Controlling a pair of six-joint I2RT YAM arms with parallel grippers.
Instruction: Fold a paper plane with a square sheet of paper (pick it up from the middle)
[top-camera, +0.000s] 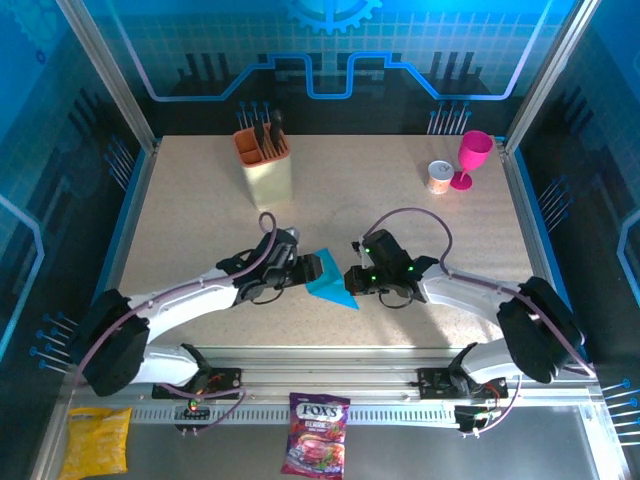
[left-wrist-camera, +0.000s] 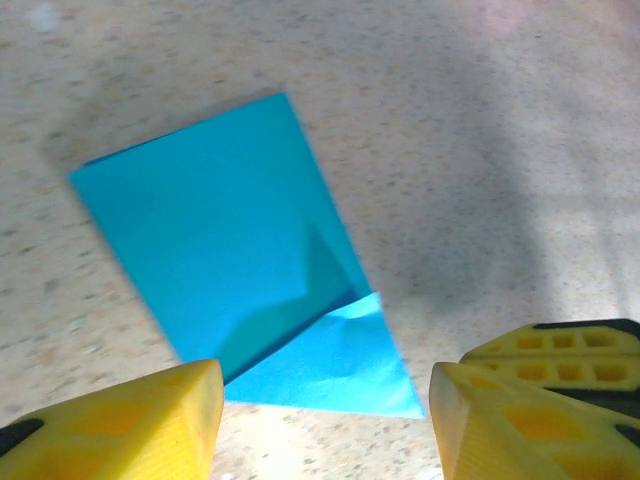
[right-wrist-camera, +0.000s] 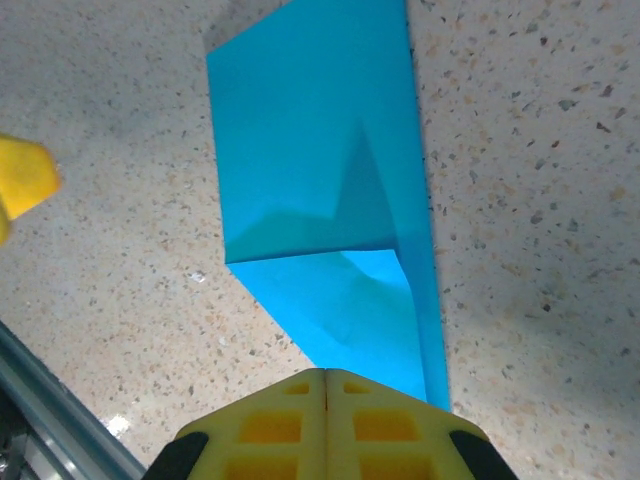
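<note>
The cyan-blue sheet of paper (top-camera: 330, 281) lies flat on the speckled table between the two grippers. It is folded into a rectangle (left-wrist-camera: 215, 225) with one corner turned in as a triangular flap (right-wrist-camera: 350, 305), so it is not a dart-shaped paper plane. My left gripper (left-wrist-camera: 325, 420) hovers open over the flap end, its yellow fingers (left-wrist-camera: 150, 425) on either side with nothing between them. My right gripper (right-wrist-camera: 327, 385) is shut, its joined fingertips at the pointed end of the paper (right-wrist-camera: 320, 150). In the top view the left gripper (top-camera: 308, 268) and right gripper (top-camera: 350, 278) face each other across the paper.
A beige utensil holder (top-camera: 266, 172) stands at the back left. A pink goblet (top-camera: 472, 158) and a small jar (top-camera: 439, 177) stand at the back right. A candy bag (top-camera: 317, 433) and a yellow packet (top-camera: 98, 440) lie beyond the front rail.
</note>
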